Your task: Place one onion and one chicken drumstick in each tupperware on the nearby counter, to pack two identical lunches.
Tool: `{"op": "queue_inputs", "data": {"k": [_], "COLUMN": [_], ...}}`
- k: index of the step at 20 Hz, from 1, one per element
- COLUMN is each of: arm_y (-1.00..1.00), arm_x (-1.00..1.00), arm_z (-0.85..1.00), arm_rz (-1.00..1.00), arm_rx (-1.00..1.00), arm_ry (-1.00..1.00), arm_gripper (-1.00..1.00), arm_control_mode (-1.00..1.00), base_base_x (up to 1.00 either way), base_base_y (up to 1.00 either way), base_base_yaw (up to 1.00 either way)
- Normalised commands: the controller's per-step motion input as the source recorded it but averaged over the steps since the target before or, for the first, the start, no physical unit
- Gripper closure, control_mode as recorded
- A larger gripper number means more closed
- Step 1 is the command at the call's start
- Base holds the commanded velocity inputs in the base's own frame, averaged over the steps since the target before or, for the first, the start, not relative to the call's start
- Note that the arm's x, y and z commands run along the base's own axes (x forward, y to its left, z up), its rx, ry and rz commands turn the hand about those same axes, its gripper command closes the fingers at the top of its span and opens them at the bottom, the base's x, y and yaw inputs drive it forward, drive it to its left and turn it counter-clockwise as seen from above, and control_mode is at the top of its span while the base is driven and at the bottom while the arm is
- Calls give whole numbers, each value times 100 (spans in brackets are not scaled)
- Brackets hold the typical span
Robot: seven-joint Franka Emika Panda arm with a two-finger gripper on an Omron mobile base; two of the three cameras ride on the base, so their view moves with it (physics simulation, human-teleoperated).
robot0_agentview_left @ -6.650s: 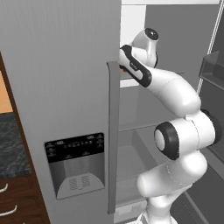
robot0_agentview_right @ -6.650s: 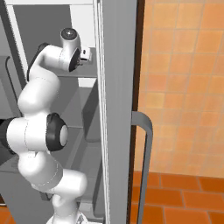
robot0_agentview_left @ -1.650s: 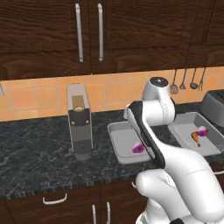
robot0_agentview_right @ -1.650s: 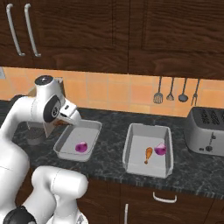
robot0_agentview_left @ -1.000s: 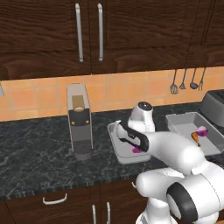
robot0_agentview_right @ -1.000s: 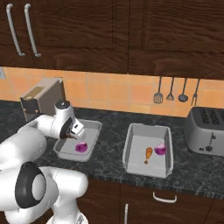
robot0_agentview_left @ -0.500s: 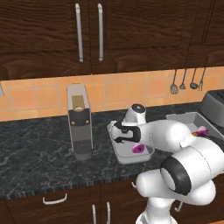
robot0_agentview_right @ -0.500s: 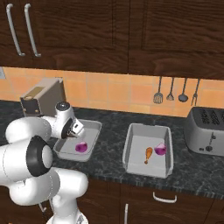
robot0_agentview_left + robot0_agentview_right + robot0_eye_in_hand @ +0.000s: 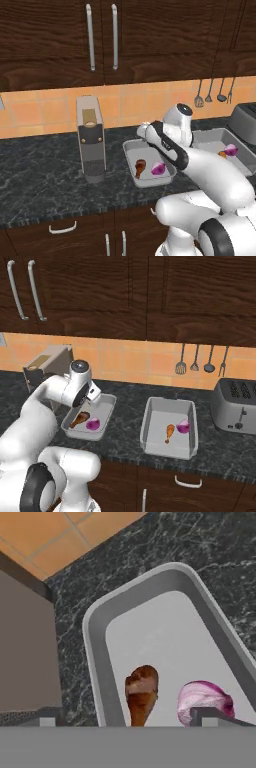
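Note:
Two light-grey tupperware stand on the black counter (image 9: 45, 165). The left tupperware (image 9: 131, 150) (image 9: 107, 406) (image 9: 95, 647) holds a chicken drumstick (image 9: 140, 168) (image 9: 79, 418) (image 9: 141, 693) and a purple onion (image 9: 158, 168) (image 9: 92, 425) (image 9: 205, 698) side by side. In the right tupperware (image 9: 212, 136) (image 9: 165, 408) lie another onion (image 9: 231, 149) (image 9: 183, 426) and drumstick (image 9: 170, 432). My gripper (image 9: 146, 131) (image 9: 93, 394) (image 9: 129, 719) hovers just above the left container, open, its tips wide apart over the drumstick and holding nothing.
A grey coffee machine (image 9: 91, 140) (image 9: 46, 363) stands left of the left container, close to my hand. A grey toaster (image 9: 235, 405) (image 9: 245, 117) sits at the far right. Utensils (image 9: 200, 362) hang on the orange tiled wall under dark wall cabinets.
The jaws have opened and the drumstick now lies in the left tupperware beside the onion. The hand has lifted slightly off the container.

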Motion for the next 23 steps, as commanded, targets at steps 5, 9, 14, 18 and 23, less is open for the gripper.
{"op": "queue_inputs", "data": {"k": [5,9,14,18,23], "arm_y": [-24,-33,-44,-45,-29], "arm_x": [-98,-93,-90,-69,-81], "arm_z": [100,100,100,100,100], "arm_rz": [0,0,-1,-18,-13], "arm_rx": [2,0,0,0,0], "arm_ry": [-23,-22,-20,-7,-9], "arm_gripper": [-100,-100,-100,-100,-100], "arm_control_mode": [-100,-100,-100,-100,-100], "base_base_x": [0,0,0,0,0], "base_base_y": [0,0,0,0,0], "base_base_yaw": [0,0,0,0,0]}}
